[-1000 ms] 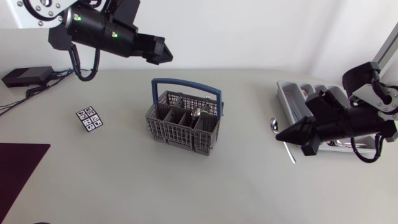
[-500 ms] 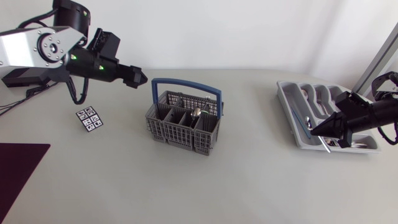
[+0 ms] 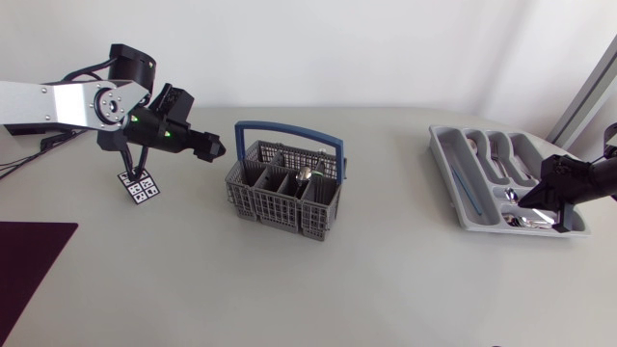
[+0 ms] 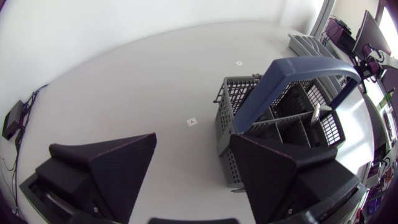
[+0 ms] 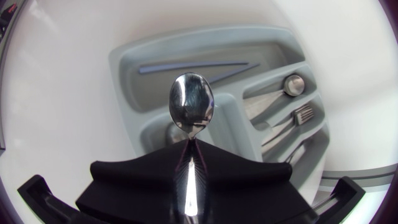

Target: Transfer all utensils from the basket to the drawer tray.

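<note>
The grey wire basket (image 3: 286, 183) with a blue handle (image 4: 292, 81) stands mid-table, and one metal utensil (image 3: 305, 174) leans in a compartment. My left gripper (image 3: 207, 147) hovers just left of the basket, open and empty, with the basket ahead of its fingers (image 4: 118, 168). The grey drawer tray (image 3: 463, 183) lies at the right, with several utensils in its compartments. My right gripper (image 3: 525, 200) is over the tray's near end, shut on a spoon (image 5: 191, 110). The spoon's bowl sticks out ahead over the tray (image 5: 186, 56).
A small card with black-and-white markers (image 3: 138, 183) lies under my left arm. A dark mat (image 3: 29, 260) covers the near left corner. A tiny white tag (image 4: 192, 122) is stuck on the table left of the basket.
My left arm has come down and drawn back left, its gripper now low beside the basket. My right arm has carried the spoon right, from beside the tray to over it.
</note>
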